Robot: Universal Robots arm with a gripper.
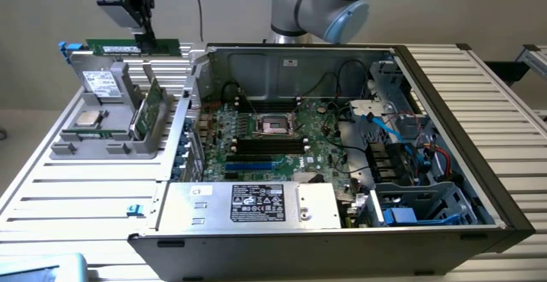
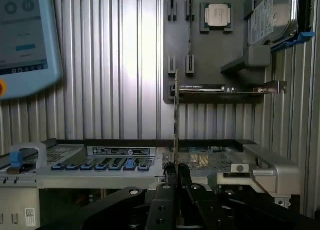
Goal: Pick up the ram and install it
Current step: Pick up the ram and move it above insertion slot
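Note:
The ram (image 1: 128,48) is a thin green stick with a pale label. It hangs level in the air at the exterior view's upper left, above the grey parts holder (image 1: 111,142). My gripper (image 1: 147,42) is shut on its top edge. In the wrist view the ram (image 2: 176,115) appears edge-on as a thin line running out from between my fingertips (image 2: 177,169). The open computer case (image 1: 342,227) lies to the exterior view's right of the holder. Its motherboard (image 1: 321,142) has long black slots (image 1: 270,144) and blue slots (image 1: 255,164).
The grey holder (image 2: 210,50) carries a processor (image 2: 218,14), a hard drive (image 2: 272,18) and a green expansion card (image 1: 152,106). A power supply (image 1: 256,204) fills the case's front. Cables and drive bays (image 1: 410,160) crowd the case's side. A teach pendant (image 2: 25,40) rests on the slatted table (image 1: 77,192).

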